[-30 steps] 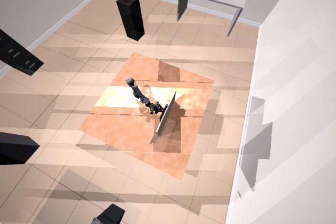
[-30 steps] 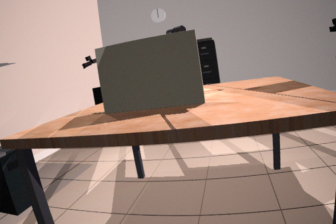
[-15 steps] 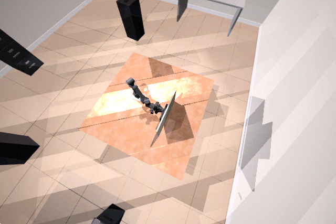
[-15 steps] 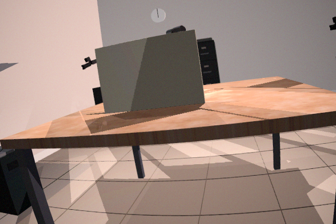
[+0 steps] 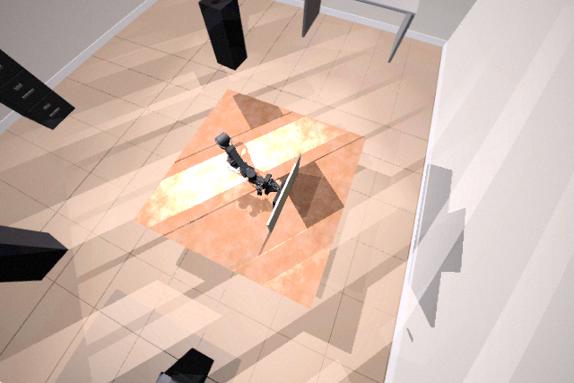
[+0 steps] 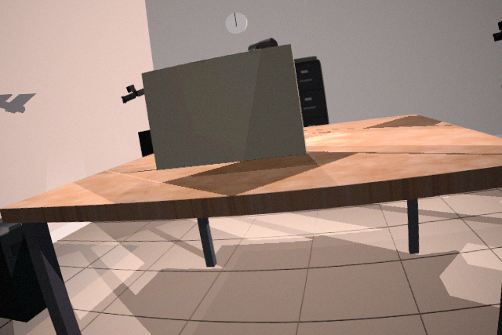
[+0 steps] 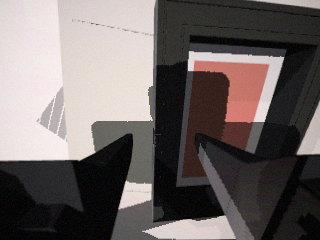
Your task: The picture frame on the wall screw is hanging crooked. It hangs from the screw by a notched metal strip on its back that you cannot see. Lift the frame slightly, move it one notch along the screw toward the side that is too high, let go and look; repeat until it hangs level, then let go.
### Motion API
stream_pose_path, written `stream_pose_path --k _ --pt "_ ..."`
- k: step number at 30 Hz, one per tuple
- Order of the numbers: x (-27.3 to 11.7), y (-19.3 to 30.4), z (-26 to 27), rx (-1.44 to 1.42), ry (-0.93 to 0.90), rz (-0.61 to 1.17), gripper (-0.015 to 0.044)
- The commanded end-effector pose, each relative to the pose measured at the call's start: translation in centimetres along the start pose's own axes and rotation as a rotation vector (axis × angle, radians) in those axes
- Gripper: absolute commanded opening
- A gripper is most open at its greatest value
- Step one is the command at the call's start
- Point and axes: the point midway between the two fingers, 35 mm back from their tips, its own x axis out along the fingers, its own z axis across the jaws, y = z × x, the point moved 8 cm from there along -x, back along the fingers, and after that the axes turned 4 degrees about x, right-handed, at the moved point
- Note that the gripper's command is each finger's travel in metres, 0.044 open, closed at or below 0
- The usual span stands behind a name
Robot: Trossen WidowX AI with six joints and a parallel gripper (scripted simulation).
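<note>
- Progress: frame (image 7: 170, 102) is on the near face of the upright panel (image 5: 284, 193) (image 6: 227, 108) (image 7: 107, 75), which stands on the counter (image 5: 208, 239) (image 6: 121, 197); screw and notched strip out of sight.
- Gripper (image 5: 279, 188) (image 7: 164, 138) is spread; fingertips appear to sit either side of the frame's side border, gaps showing, nothing pinched.
- Done: arm is at the frame. Count of notches shifted: cannot tell.
- Left, probably: grip border, lift slightly, shift toward high side if needed, release, check. Frame not let go and level with any certainty.
- Level: cannot tell; wrist view is angled, exterior view shows only the panel's back.
- Looks: dark, deep rectangular border, pale mat, red-orange print (image 7: 245, 95); shadow across border and print. Bottom right part hidden by a finger.
</note>
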Motion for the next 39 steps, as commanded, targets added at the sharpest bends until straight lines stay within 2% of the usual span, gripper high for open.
stream_pose_path --k 1,5,12,14,39 --pt "0.05 -0.06 -0.04 0.004 0.0 -0.004 0.0208" --pt "0.05 -0.06 -0.04 0.004 0.0 -0.004 0.0103" --pt "0.05 -0.06 -0.04 0.004 0.0 -0.004 0.0056" --pt "0.05 -0.06 -0.04 0.004 0.0 -0.004 0.0003" --pt "0.02 0.05 0.52 0.004 0.0 -0.004 0.0"
